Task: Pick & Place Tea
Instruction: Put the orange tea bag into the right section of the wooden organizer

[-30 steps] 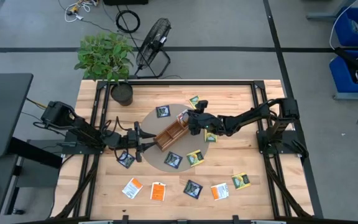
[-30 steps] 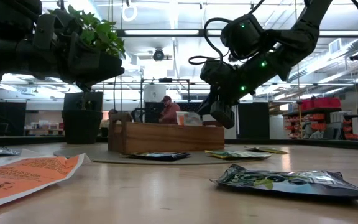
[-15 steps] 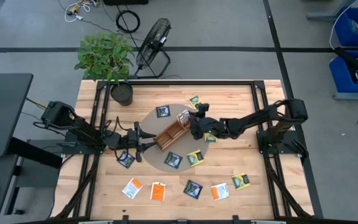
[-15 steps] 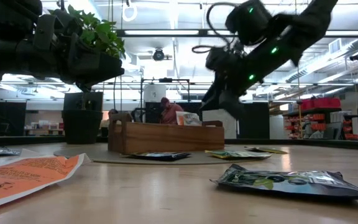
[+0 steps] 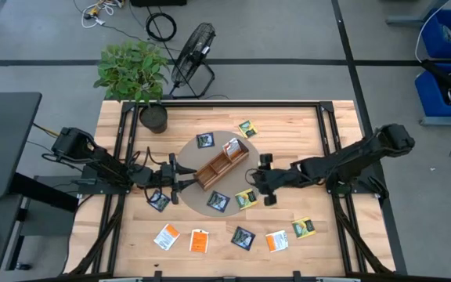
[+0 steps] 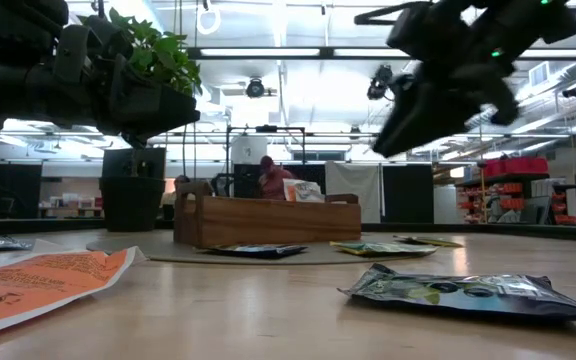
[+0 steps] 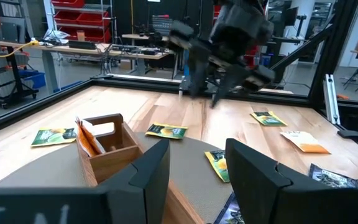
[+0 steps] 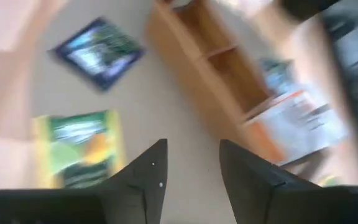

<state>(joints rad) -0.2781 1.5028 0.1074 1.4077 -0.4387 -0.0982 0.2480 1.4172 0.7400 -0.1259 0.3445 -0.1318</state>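
A long wooden tray (image 5: 221, 166) lies slantwise on a round beige mat (image 5: 198, 202). An orange-and-white tea packet (image 5: 231, 147) stands in the tray's far-right end compartment. Other tea packets lie flat: a yellow-green one (image 5: 247, 198) and a navy one (image 5: 218, 201) on the mat, and several more along the near edge. My right gripper (image 5: 258, 182) hovers open over the mat's right rim, slanting down toward the yellow-green packet (image 8: 79, 155). My left gripper (image 7: 194, 168) is level and open at the tray's near-left end (image 7: 107, 146). My left gripper stands over the tray's near-left end, and its own fingers hide the place; I cannot tell whether it touches the tray.
A potted plant (image 5: 153, 117) stands at the table's far left corner. Black frame rails (image 5: 323, 125) run along the table's sides. Orange-and-white packets (image 5: 200, 240) and a navy one (image 5: 243, 237) lie near the front edge. A person (image 6: 271, 175) is in the room behind.
My right gripper has left the tray's far-right end, risen, and swung toward the table's near right, tipping up from a steep downward slant. The orange-and-white packet has stayed standing in the tray.
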